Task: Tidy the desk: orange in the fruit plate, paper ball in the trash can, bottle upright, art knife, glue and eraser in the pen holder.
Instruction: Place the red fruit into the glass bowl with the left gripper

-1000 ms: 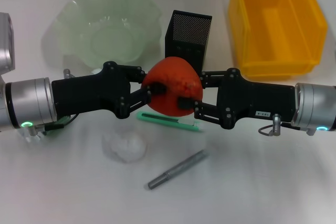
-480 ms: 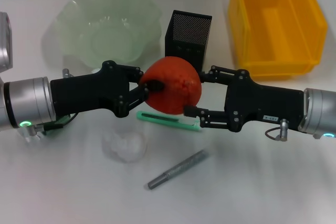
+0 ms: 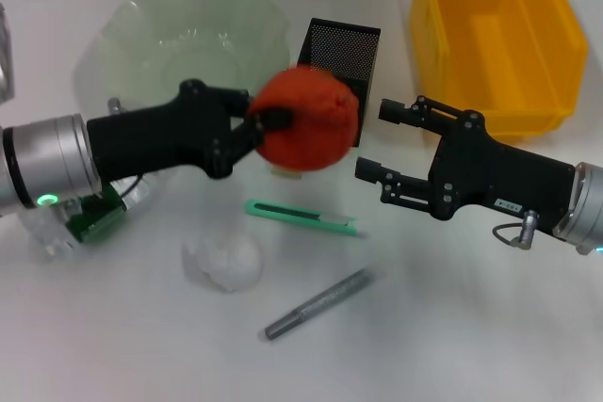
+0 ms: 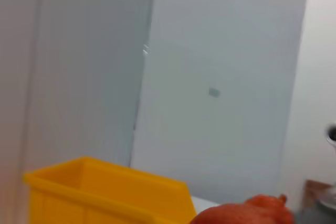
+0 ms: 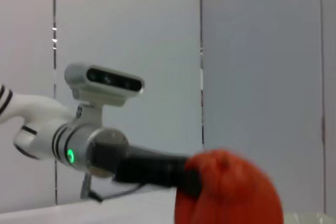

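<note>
My left gripper [image 3: 267,121] is shut on the orange [image 3: 307,119] and holds it in the air just in front of the black mesh pen holder [image 3: 340,52]. The orange also shows in both wrist views [image 4: 247,213] [image 5: 227,191]. The green glass fruit plate [image 3: 179,33] lies behind the left arm. My right gripper [image 3: 374,140] is open and empty, a little right of the orange. On the table lie the green art knife [image 3: 301,217], the white paper ball [image 3: 224,262] and a grey stick [image 3: 317,305], maybe the glue. A clear bottle [image 3: 73,224] lies partly under my left arm. The eraser is hidden.
A yellow bin [image 3: 497,35] stands at the back right, behind the right arm, and its rim also shows in the left wrist view [image 4: 105,191]. White tabletop stretches along the front, below the paper ball and grey stick.
The right gripper let go of the orange, opened and drew back to the right. The left gripper, still holding the orange, lifted it up and back toward the plate.
</note>
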